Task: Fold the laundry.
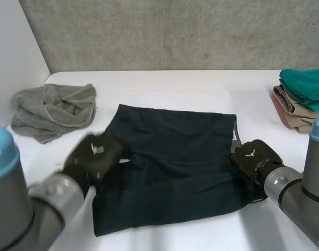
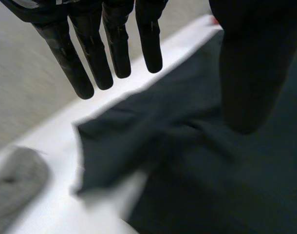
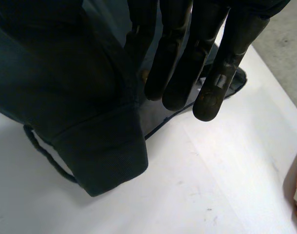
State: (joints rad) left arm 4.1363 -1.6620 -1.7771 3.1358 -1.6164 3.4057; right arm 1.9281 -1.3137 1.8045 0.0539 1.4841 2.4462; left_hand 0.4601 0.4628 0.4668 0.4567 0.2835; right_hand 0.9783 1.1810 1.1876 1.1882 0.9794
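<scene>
The left arm (image 1: 23,209) and right arm (image 1: 300,191) are thick grey tubes with rounded light-blue caps (image 1: 2,151). The left hand (image 1: 94,157) and right hand (image 1: 255,158) are black, each with a small white mark on its back. The left hand's fingers (image 2: 92,58) are slim, glossy and round-tipped.

shorts (image 1: 170,167): dark cloth, matt; ribbed knit noted at the band.
towel (image 1: 52,110): grey terry, rough.
table (image 1: 201,83): white, smooth, matt.
wall (image 1: 175,31): grey, rough-grained.

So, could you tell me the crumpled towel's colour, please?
The towel is grey; head view shows it best.

Table (image 1: 201,83): shorts (image 1: 175,167) perhaps, towel (image 1: 52,110), folded stack (image 1: 303,99)
</scene>
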